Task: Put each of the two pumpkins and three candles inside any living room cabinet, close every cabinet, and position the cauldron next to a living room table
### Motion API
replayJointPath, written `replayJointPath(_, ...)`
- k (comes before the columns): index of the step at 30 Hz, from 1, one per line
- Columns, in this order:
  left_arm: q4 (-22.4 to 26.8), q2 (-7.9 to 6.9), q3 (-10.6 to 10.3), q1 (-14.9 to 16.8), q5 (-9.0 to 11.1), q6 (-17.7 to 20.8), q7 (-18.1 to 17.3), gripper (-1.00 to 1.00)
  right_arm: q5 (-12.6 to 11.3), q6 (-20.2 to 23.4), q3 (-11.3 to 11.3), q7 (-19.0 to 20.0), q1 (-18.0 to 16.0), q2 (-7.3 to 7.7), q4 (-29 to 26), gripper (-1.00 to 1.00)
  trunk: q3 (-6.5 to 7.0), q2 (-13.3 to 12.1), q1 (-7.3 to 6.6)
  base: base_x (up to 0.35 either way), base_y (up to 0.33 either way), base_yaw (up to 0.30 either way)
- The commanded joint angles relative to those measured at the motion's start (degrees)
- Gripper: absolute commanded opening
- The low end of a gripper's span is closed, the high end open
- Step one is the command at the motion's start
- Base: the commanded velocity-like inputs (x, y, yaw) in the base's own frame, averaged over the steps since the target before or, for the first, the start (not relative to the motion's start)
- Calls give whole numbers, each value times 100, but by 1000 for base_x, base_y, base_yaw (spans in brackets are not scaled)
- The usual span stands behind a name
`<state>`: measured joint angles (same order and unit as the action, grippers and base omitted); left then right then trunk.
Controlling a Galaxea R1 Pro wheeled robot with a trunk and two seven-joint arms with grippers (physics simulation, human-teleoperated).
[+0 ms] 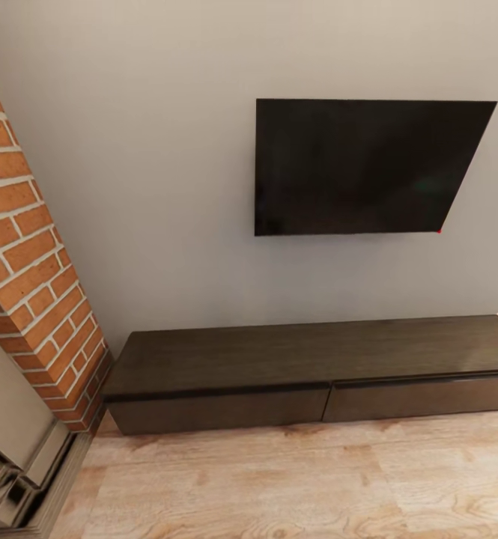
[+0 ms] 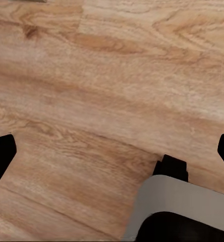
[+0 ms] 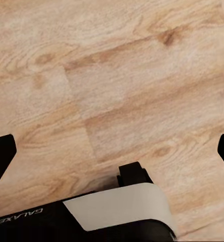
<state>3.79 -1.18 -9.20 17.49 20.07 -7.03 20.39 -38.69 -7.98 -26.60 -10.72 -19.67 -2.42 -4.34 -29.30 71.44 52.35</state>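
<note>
Plainly closed — cabinet (image 1: 308, 374), long, low, dark-brown wood.

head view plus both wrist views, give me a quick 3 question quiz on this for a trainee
1. True or false: both drawer fronts of the cabinet are shut in the head view.
2. What hangs on the wall above the cabinet? A) a mirror B) a dark TV screen C) a shelf
3. Fill in: the left gripper and the right gripper both hang over the bare wood ____, fingers spread with nothing between them.

Key
1. True; both fronts sit flush, and no pale inside shows.
2. B; the brick column stands at the left of the wall.
3. floor
</note>
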Motion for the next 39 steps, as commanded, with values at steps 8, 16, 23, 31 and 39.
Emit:
replayJointPath(8, -23, -5, -3, -277, -6, -17, -1, 100, 6, -17, -10, -2, 331, 29, 3, 100, 145, -322, -176, 0, 0, 0)
replayJointPath(16, -27, -7, -3, -556, -8, -18, -4, 100, 11, 14, -7, -8, 604, 33, 3, 100, 288, -643, -352, 0, 0, 0)
replayJointPath(23, -27, -14, -3, -730, -4, -18, -8, 100, 9, 19, -11, -9, 651, 29, 3, 100, 396, -884, -484, 0, 0, 0)
replayJointPath(31, -27, -6, -3, -763, -3, -18, -8, 100, 16, 23, -13, -1, 665, 22, 3, 100, 396, -884, -484, 0, 0, 0)
replayJointPath(39, -27, -6, -3, -765, -4, -18, -9, 100, 10, -18, -19, 0, 668, 15, 3, 100, 396, -884, -484, 0, 0, 0)
